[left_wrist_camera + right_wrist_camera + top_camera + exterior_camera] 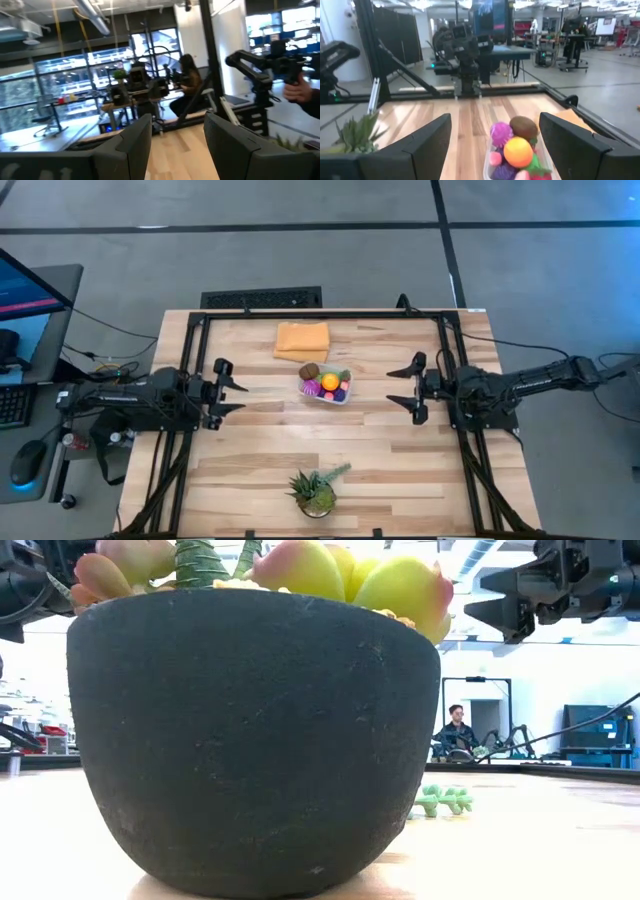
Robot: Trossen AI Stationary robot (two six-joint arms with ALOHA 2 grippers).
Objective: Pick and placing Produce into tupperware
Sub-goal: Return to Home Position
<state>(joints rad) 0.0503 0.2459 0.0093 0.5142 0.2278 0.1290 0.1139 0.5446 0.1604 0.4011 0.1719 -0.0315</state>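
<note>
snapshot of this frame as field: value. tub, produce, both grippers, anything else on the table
tub: clear tub, mid-table, between the two grippers
produce: piled inside the tub; orange, brown, purple and pink pieces show
left gripper: open, empty, on the tub's left, apart from it
right gripper: open, empty, on the tub's right, apart from it
cloth: orange, folded, just beyond the tub
potted plant: at the table's near edge
green sprig: on the table by the plant; cannot tell if it is produce
</note>
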